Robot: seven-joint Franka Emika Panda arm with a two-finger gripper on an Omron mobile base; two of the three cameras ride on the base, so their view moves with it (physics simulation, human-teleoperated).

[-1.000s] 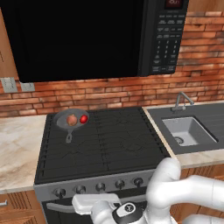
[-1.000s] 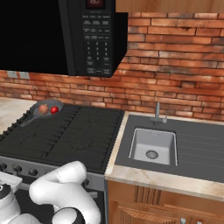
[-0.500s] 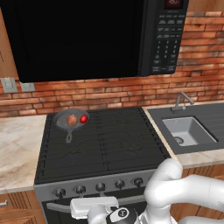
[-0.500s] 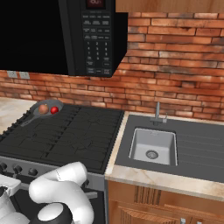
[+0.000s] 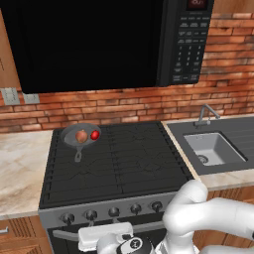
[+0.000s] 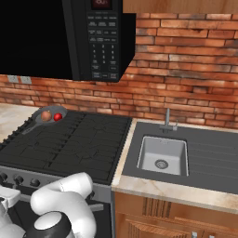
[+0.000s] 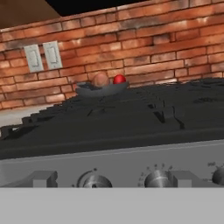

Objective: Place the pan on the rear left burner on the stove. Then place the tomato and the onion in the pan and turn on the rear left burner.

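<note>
While the pan (image 5: 81, 135) sits on the rear left burner of the stove (image 5: 119, 163), its short dark handle points toward the front, and the onion (image 5: 81, 136) and the tomato (image 5: 95, 134) lie inside it, touching or nearly so, the onion on the left. From the right base view the pan (image 6: 48, 115) shows at the far left corner of the stove (image 6: 69, 144), with the onion (image 6: 46, 115) and tomato (image 6: 57, 116) side by side in it. The hand (image 7: 127, 181) is low in front of the stove's grey front panel, its fingers spread wide at the oven door handle, just below the row of knobs (image 7: 94, 180); the hand view looks across the black grates to the pan (image 7: 101, 89), where the onion (image 7: 100, 79) and tomato (image 7: 119, 79) rise above the rim against the brick wall (image 7: 131, 39). A sink (image 5: 213, 149) lies in the dark bench to the right of the stove, and a black microwave (image 5: 109, 39) hangs above it.
</note>
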